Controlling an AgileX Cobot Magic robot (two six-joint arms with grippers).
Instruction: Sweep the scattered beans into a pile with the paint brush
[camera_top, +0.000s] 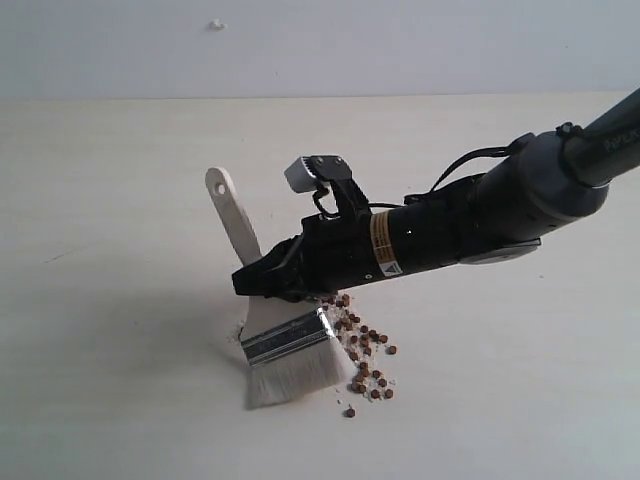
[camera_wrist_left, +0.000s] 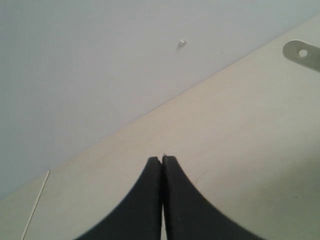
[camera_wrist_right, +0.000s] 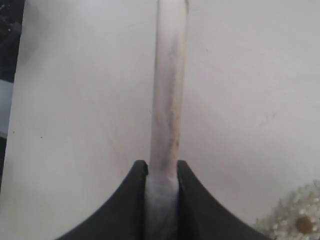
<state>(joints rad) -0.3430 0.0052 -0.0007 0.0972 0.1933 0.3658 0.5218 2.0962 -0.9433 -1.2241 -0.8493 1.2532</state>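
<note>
In the exterior view, the right end effector (camera_top: 250, 282) is pinching the pale handle of the paint brush (camera_top: 288, 340), which is standing tilted with its bristles pressing on the desk (camera_top: 120, 330); the beans (camera_top: 365, 352) are lying clustered just beside the bristles, on their right, mixed with whitish crumbs (camera_top: 385, 381); in the left wrist view, the left end effector (camera_wrist_left: 162, 161) is showing its jaws pressed together, empty; in the right wrist view, the jaws are clamping the handle, and one bean is sitting among crumbs nearby.
</note>
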